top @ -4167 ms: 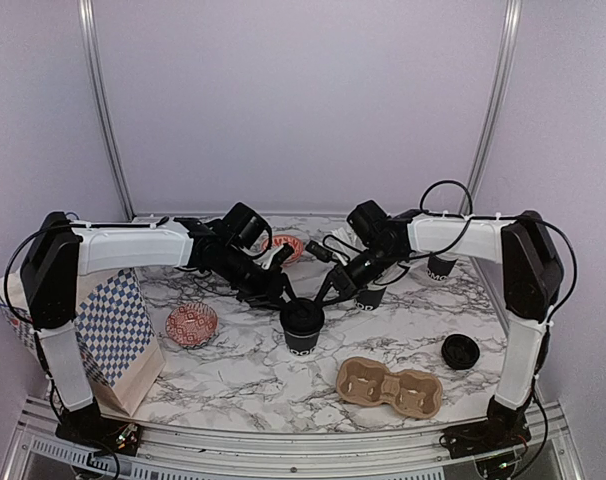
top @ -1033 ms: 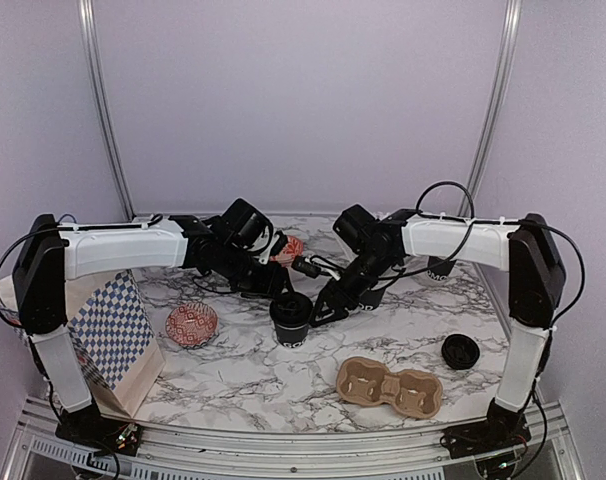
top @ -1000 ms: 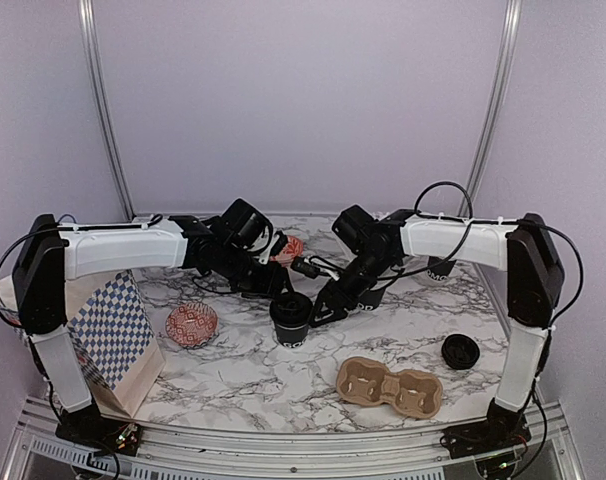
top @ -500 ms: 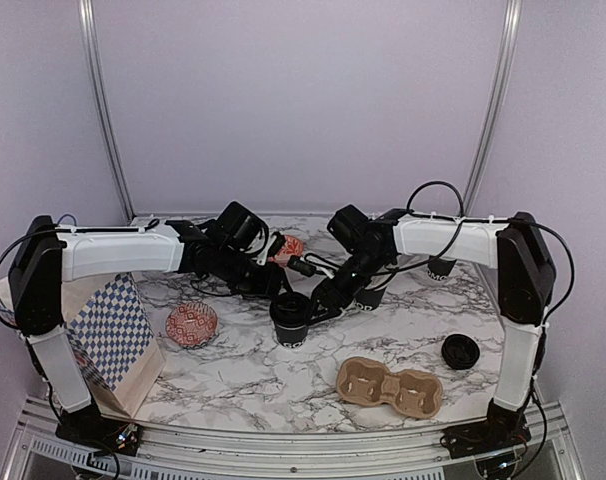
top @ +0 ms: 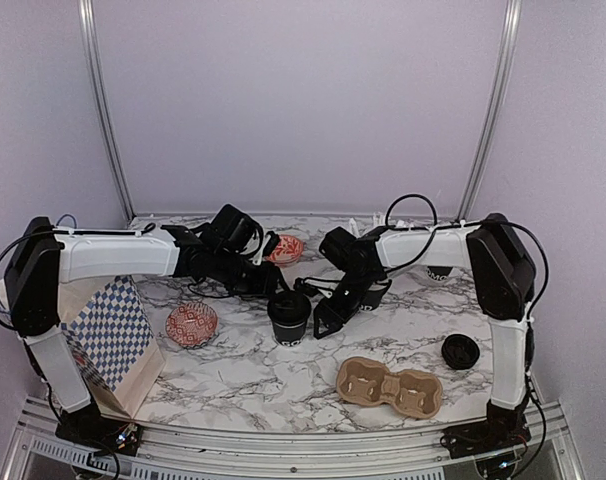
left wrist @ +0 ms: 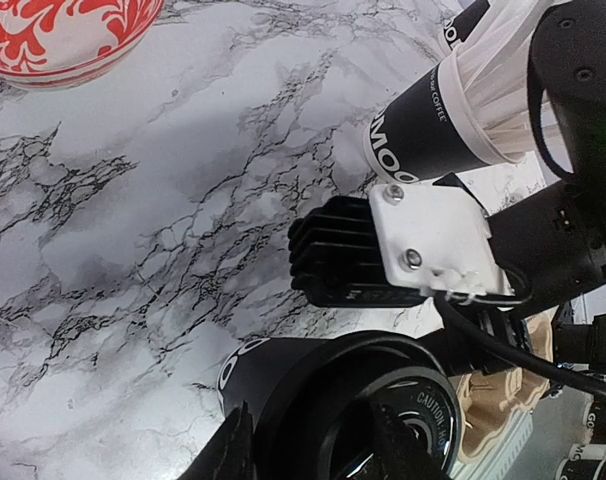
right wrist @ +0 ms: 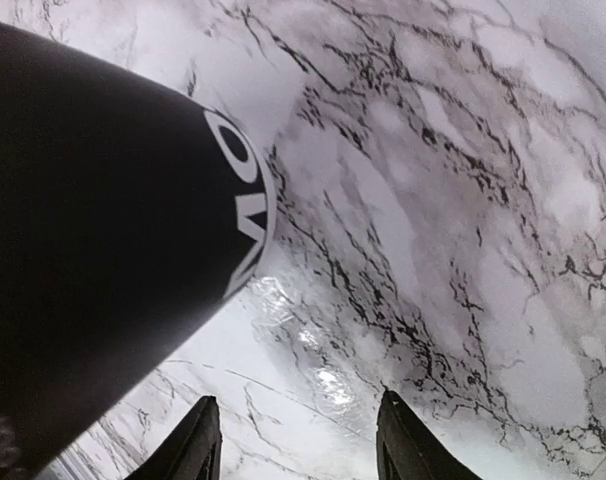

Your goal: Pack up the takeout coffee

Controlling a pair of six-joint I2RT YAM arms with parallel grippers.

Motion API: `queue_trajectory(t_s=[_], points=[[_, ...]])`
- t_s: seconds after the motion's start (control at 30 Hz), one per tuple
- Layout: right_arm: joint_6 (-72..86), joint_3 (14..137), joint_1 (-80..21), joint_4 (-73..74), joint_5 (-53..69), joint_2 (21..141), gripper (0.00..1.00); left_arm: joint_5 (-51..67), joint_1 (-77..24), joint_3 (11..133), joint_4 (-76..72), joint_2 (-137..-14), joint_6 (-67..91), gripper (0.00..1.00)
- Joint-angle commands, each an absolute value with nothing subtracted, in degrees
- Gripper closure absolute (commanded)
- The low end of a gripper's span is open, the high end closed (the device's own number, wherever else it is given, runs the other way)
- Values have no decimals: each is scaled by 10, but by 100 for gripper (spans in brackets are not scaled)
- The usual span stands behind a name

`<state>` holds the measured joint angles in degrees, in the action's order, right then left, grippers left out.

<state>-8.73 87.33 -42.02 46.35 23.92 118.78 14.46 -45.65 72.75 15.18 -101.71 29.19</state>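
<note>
The black paper cup with a round black plastic lid stands near the middle of the white marbled surface. The left tool is at the cup's top, with its fingers apart across the back-left edge of the lid. I cannot tell if they squeeze it. The right tool sits low, just beside the cup, spread wide and holding nothing.
</note>
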Motion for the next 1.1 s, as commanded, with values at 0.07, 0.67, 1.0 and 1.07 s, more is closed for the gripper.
queue_trajectory(t_s=[0.07, 0.67, 1.0, 1.07], points=[[-121, 875, -418, 454, 279, 1140, 50, 136, -464, 702, 233, -1023, 290, 59], [-379, 776, -478, 386, 260, 944, 80, 123, -465, 684, 238, -1009, 319, 59], [-441, 769, -562, 343, 135, 971, 82, 127, -465, 681, 237, -1015, 315, 59], [-442, 765, -571, 339, 119, 976, 81, 127, -464, 680, 238, -1014, 314, 59]])
